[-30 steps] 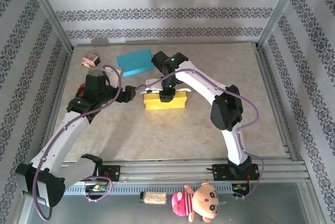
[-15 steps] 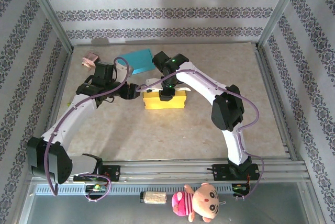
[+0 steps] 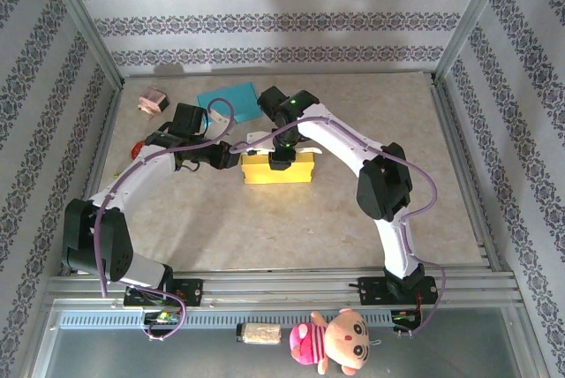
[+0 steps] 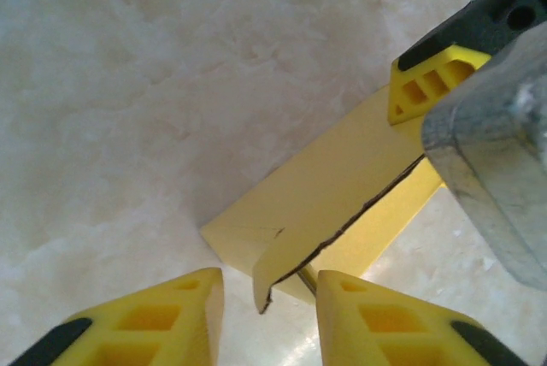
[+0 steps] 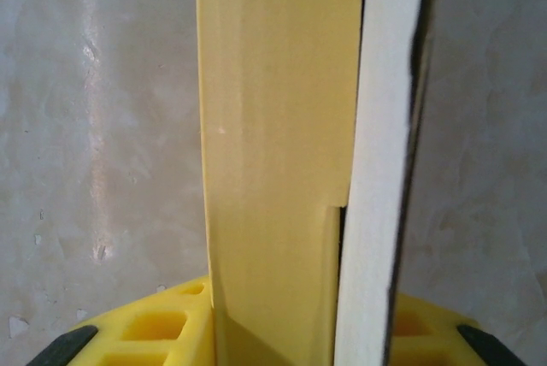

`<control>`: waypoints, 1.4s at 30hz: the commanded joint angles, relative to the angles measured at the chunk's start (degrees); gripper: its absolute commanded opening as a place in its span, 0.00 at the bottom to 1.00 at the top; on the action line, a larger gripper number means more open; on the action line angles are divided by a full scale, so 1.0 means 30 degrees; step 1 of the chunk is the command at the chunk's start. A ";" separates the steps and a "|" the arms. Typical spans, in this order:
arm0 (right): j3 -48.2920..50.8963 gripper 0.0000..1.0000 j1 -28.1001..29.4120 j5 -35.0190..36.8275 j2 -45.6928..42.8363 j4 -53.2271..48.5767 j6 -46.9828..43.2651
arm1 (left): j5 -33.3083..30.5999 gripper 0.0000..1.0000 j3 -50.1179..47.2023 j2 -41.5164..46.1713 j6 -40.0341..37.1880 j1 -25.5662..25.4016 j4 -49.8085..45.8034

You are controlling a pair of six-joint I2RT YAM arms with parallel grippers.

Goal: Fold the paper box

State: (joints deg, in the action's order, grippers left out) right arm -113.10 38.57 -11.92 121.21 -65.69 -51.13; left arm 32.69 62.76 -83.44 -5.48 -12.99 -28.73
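Note:
The yellow paper box (image 3: 278, 170) lies on the table's middle. My right gripper (image 3: 281, 159) comes down on it from above. In the right wrist view that gripper (image 5: 295, 332) is shut on the box's yellow wall (image 5: 273, 126) together with a white-faced flap (image 5: 385, 126). My left gripper (image 3: 231, 155) is at the box's left end. In the left wrist view its jaws (image 4: 270, 280) stand narrowly open around the tip of a loose flap (image 4: 295, 250), with a gap on each side. The box (image 4: 342, 178) stretches away to the right gripper's finger (image 4: 427, 84).
A blue flat box (image 3: 231, 100) and a small pink object (image 3: 152, 101) lie at the back left. A red item (image 3: 137, 150) sits by the left wall. Patterned walls enclose the table. A plush doll (image 3: 331, 343) lies beyond the front rail.
My left arm has reached right and forward to the box's left end, and its jaws have narrowed around the flap tip. The right gripper and the box have stayed put.

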 commanded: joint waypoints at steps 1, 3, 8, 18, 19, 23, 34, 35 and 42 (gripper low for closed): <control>0.0287 0.32 -0.0219 -0.0564 -0.0082 0.0102 0.0102 | 0.0735 0.30 0.0503 -0.0072 -0.0142 0.0155 0.0216; 0.0242 0.32 -0.0219 -0.0596 -0.0057 0.0104 0.0111 | 0.0819 0.26 0.0419 -0.0108 0.0056 0.0141 0.0439; 0.0175 0.32 -0.0203 -0.0631 0.0004 0.0104 0.0218 | 0.1639 0.13 0.0113 -0.0028 0.0964 0.0124 0.1495; -0.0104 0.31 -0.0105 -0.0665 0.0364 -0.0010 0.0316 | 0.3442 0.04 -0.0577 -0.0166 0.3640 -0.0347 0.3970; -0.0094 0.32 -0.0084 -0.0684 0.0378 -0.0017 0.0316 | 0.3554 0.04 -0.0605 -0.0166 0.3872 -0.0341 0.4211; -0.0079 0.32 -0.0111 -0.0658 0.0349 -0.0017 0.0316 | 0.3342 0.02 -0.0490 -0.0253 0.4006 -0.0385 0.4186; 0.0000 0.31 -0.0112 -0.0636 0.0307 -0.0017 0.0345 | -0.0018 0.02 -0.0577 -0.0356 0.2472 -0.0362 0.1685; 0.0000 0.32 -0.0124 -0.0604 0.0349 -0.0017 0.0345 | 0.0089 0.02 -0.0583 -0.0377 0.2412 -0.0384 0.1689; 0.0068 0.32 -0.0112 -0.0480 0.0276 -0.0067 0.0388 | 0.2005 0.02 -0.0910 -0.1139 0.3404 -0.0400 0.2809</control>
State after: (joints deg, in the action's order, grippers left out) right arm -113.21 37.98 -11.66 121.32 -65.08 -49.60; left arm 37.56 60.86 -85.03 3.73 -13.54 -21.63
